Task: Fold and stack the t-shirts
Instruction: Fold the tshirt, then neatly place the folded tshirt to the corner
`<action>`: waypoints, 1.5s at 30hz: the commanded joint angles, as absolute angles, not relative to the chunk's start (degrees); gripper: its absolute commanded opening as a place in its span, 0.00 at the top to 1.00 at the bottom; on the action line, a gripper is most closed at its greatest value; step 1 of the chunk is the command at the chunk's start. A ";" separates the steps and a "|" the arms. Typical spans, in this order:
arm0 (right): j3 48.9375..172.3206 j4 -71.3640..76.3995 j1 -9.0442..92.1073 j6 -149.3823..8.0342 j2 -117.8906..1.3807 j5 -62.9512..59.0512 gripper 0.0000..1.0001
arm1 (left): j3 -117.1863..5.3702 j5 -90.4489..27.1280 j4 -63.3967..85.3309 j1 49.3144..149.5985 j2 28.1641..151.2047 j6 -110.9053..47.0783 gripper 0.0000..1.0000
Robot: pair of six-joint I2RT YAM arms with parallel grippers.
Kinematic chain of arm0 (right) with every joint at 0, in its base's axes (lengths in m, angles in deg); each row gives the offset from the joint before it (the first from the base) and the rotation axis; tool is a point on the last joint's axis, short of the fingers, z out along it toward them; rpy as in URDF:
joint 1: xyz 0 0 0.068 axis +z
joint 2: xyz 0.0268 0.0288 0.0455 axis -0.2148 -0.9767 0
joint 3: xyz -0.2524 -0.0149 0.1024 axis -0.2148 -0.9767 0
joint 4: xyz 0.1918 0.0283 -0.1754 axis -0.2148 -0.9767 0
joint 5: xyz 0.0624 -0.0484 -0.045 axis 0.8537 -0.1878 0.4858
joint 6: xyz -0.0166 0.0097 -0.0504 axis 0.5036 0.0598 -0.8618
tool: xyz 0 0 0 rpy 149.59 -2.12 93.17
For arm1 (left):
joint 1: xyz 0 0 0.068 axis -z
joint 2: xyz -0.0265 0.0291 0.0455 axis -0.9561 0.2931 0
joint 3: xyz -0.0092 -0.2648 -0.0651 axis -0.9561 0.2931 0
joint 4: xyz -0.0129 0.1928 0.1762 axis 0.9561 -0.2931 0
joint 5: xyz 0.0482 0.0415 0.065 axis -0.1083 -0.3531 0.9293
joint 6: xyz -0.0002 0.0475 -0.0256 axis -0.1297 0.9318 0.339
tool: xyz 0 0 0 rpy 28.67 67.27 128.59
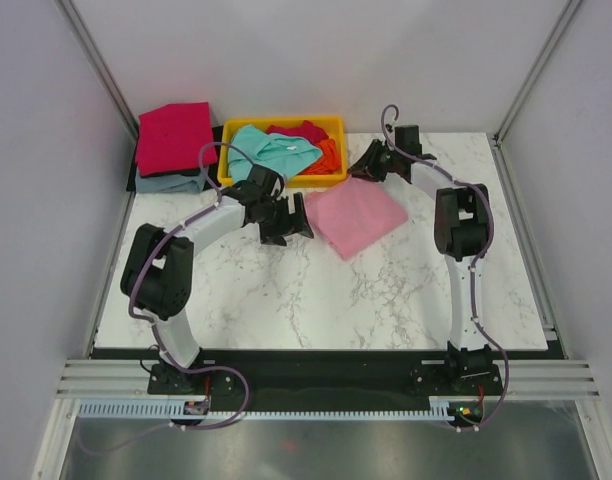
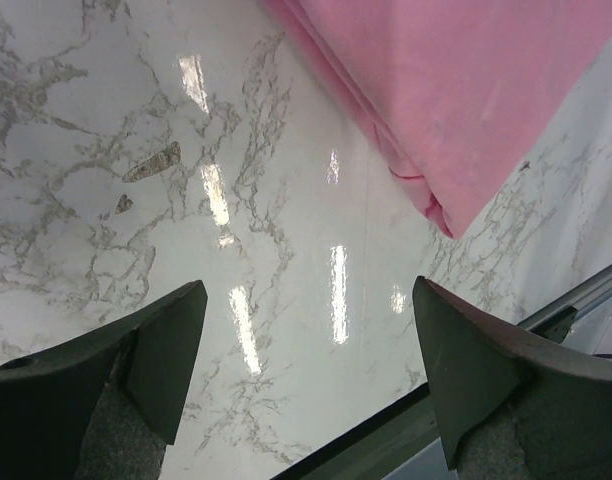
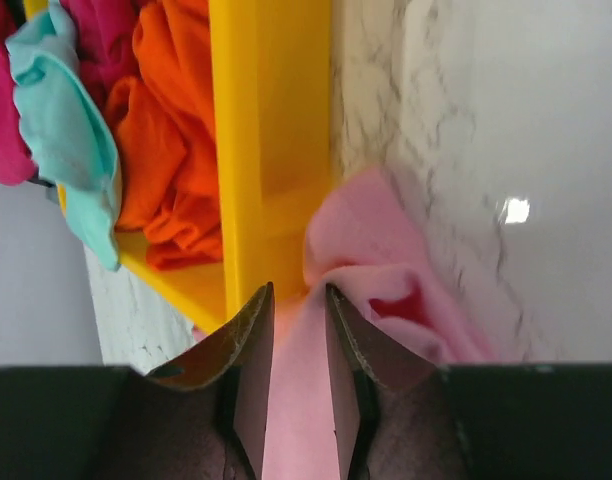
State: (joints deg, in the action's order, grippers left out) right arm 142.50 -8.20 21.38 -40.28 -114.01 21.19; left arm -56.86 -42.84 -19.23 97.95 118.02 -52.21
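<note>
Pink tee [image 1: 354,215] lies folded on the table [image 1: 386,300], just beside the tray [image 1: 333,122]. Our right gripper [image 3: 296,300] pinches its far corner, probably to tidy or lift it; our left gripper [image 2: 308,290] hangs released above bare marble beside it, ready to help

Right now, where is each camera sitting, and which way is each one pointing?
Top external: above and behind the robot, looking down on the table; left arm and right arm show whole.
Left wrist: on the left arm, looking down past the open left gripper at the table and the pink t-shirt edge.
Right wrist: looking along the right gripper, pinching pink cloth beside the yellow tray.
Shared: all three show the pink t-shirt.
</note>
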 commanded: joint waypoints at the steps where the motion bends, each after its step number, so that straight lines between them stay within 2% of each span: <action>1: 147.23 -1.74 19.18 -33.48 -121.90 30.82 0.65 | -55.20 -42.91 -17.15 98.27 115.09 -52.06 0.09; 5: 145.82 15.64 18.21 -22.13 -127.11 36.28 0.62 | -53.79 -42.65 -15.31 98.71 115.88 -51.62 0.09; 12: 149.96 15.68 16.37 -22.20 -127.56 37.87 0.57 | -54.05 -42.82 -13.02 100.11 116.50 -52.76 0.09; 15: 143.58 14.54 15.40 -24.57 -120.21 36.56 0.53 | -54.14 -42.56 -13.02 100.55 115.44 -52.85 0.09; 18: 138.10 13.05 15.31 -30.71 -112.39 33.39 0.43 | -53.35 -41.51 -12.50 100.64 113.51 -53.03 0.09; 22: 135.98 11.64 15.13 -36.17 -105.42 33.56 0.21 | -50.11 -39.84 -6.10 100.64 110.87 -55.57 0.03; 25: 137.21 11.81 15.04 -36.36 -101.46 35.14 0.17 | -48.43 -37.47 -0.57 100.55 111.13 -59.09 0.00; 29: 133.10 11.20 14.78 -35.65 -95.14 34.88 0.16 | -49.65 -34.48 4.54 100.29 115.78 -64.78 0.00; 33: 115.13 18.30 14.95 -34.33 -83.04 36.98 0.16 | -50.27 -38.43 14.83 98.63 122.98 -70.25 0.02; 35: 110.52 19.20 15.13 -35.30 -79.41 37.34 0.15 | -52.11 -38.52 16.50 97.83 127.03 -71.92 0.03; 39: 98.84 21.38 15.48 -33.90 -69.06 37.69 0.15 | -55.19 -34.40 16.25 97.13 131.08 -72.63 0.07; 45: 90.19 21.23 16.10 -34.86 -59.19 39.54 0.13 | -62.14 -33.16 11.50 97.39 137.41 -73.51 0.16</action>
